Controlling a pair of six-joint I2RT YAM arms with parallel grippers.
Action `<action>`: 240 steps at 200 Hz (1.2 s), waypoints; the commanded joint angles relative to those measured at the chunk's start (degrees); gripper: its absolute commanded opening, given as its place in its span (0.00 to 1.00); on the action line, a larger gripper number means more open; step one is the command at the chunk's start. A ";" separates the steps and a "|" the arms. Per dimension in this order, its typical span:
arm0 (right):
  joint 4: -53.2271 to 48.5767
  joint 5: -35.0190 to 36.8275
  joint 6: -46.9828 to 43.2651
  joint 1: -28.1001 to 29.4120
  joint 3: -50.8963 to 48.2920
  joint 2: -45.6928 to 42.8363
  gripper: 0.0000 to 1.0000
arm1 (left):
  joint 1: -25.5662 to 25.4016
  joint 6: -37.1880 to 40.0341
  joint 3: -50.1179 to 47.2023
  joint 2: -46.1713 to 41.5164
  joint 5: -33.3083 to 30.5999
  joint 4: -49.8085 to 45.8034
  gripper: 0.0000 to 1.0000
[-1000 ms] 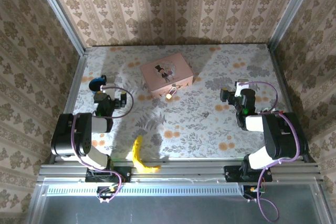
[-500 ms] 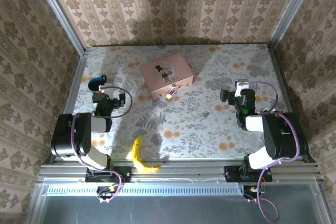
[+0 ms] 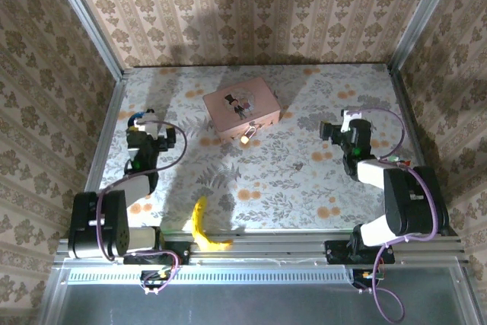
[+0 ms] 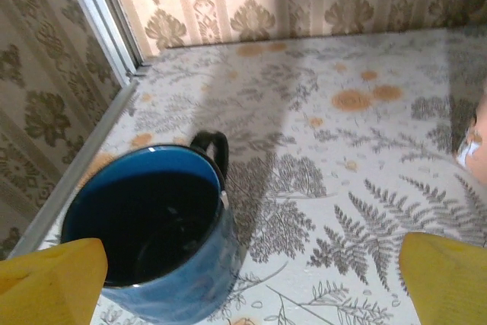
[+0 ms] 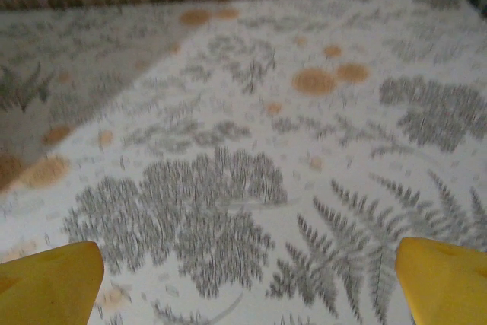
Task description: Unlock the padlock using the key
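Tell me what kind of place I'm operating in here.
Probably a small robot test booth dressed as a home: patterned wallpaper on panels in an aluminium frame, a floral tabletop, and household props such as a pink box, banana and blue mug.

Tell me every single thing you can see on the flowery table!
table: one, pale with grey ferns and orange flowers, walled by patterned wallpaper.
box: one, pink, middle of the table toward the back.
padlock: one, shiny brass, at the box's near side.
banana: one, yellow, near edge, left of the middle.
mug: one, blue, far left by the wall, upright.
left arm: one, black and white, left side.
right arm: one, black and white, right side.
left fingers: two, yellow, open, just in front of the mug.
right fingers: two, yellow, open, over bare table.
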 commanded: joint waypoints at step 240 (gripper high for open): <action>-63.69 6.11 31.81 24.65 10.09 -18.11 0.73 | -40.51 -21.85 6.12 -11.52 -21.38 -19.23 1.00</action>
